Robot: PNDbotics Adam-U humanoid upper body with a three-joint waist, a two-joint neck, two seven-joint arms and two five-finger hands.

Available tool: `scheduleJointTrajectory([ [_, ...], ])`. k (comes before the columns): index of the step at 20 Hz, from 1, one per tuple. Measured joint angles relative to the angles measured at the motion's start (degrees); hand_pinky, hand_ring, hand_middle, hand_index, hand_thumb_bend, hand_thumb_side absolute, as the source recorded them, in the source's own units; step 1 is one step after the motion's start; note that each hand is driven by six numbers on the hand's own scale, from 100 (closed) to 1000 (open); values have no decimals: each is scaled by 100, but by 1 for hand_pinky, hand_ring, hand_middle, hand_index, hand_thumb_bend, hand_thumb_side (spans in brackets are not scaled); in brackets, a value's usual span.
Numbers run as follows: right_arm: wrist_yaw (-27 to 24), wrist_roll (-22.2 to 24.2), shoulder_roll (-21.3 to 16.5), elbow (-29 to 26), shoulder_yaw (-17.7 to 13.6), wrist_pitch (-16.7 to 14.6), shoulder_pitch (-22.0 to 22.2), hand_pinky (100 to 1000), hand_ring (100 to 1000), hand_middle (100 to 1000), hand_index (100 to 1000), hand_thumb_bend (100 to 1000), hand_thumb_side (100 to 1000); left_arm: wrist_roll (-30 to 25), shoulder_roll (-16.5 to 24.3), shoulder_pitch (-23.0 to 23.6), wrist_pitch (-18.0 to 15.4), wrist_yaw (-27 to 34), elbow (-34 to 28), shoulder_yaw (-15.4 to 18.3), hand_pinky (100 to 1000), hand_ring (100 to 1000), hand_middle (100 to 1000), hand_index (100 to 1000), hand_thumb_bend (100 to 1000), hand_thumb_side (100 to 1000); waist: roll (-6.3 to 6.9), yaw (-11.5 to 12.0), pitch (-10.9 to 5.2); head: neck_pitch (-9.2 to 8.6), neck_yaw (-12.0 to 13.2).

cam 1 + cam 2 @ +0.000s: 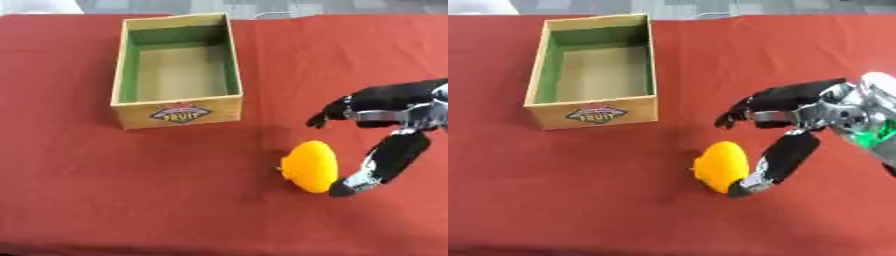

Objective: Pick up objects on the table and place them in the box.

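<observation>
An orange-yellow fruit-shaped object [311,166] lies on the red tablecloth, in front of and to the right of the box. My right hand [798,117] comes in from the right, open and spread. Its thumb tip [750,183] touches or nearly touches the object's right side, while its fingers [741,112] reach out above the object without contact. The open wooden box [178,70], green inside with a "FRUIT" label on its front wall, stands at the upper left and looks empty. My left hand shows in neither view.
The red cloth [105,190] covers the whole table. A grey floor strip and a white shape [39,6] show past the far edge.
</observation>
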Motion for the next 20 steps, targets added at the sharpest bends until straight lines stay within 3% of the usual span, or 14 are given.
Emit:
scheduleJointTrajectory([
  [7, 421, -71, 53, 0, 89, 50, 75, 853, 876, 777, 1000, 614, 716, 3, 0, -5, -3, 0, 0, 0, 577, 602, 661, 806, 138, 903, 5, 23, 39, 0, 0],
  [13, 1099, -629, 188, 41, 120, 293, 165, 829, 858, 742, 1000, 566, 751, 5, -1, -7, -5, 0, 0, 0, 577, 602, 661, 805, 138, 904, 22, 41, 75, 0, -6],
  [20, 1571, -933, 300, 245, 267, 203, 219, 818, 843, 691, 983, 565, 718, 2, -2, -12, -6, 0, 0, 0, 576, 601, 660, 801, 141, 905, 42, 71, 105, 0, -24],
])
